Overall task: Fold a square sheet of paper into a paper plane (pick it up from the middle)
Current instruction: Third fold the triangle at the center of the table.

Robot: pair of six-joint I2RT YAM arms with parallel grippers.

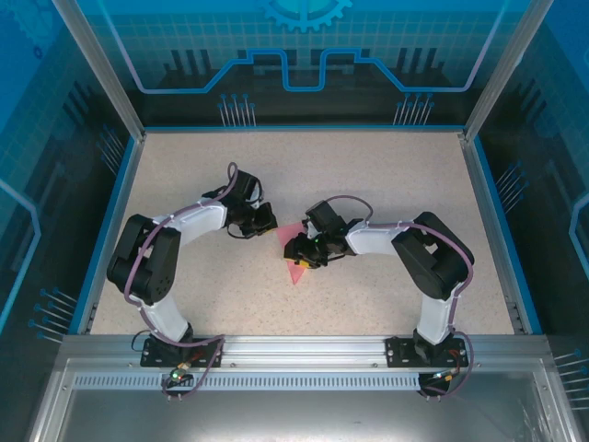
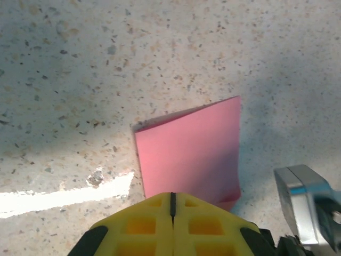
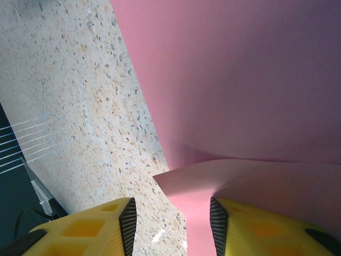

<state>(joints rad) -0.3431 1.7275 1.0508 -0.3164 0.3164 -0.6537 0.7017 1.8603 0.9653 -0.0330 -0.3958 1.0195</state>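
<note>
The pink paper sheet [image 1: 295,267] lies folded on the speckled worktop [image 1: 386,175], about midway between the two arms, and both pincers meet at it. In the overhead view the right pincer [image 1: 296,249] sits directly over the sheet and covers its middle. A pointed corner of the sheet sticks out on the side toward the arm bases, and a larger bit of pink shows on the far side. The left pincer [image 1: 267,221] is just beside the sheet's far left edge.

From the left wrist, the left pincer [image 2: 172,205] is pressed together, its yellow fingers meeting along a thin seam. The sheet [image 2: 189,149] lies flat just ahead of the tips as a doubled layer. Its near edge runs out of sight under them, so contact cannot be judged. A silver and blue metal part [image 2: 303,205] stands just right of the sheet.

From the right wrist, the right pincer [image 3: 170,226] is spread. The sheet [image 3: 240,80] stretches ahead, and a raised flap [image 3: 250,173] curls from it against the right-hand finger, while the other finger [image 3: 90,232] stands off the sheet over bare worktop.
</note>
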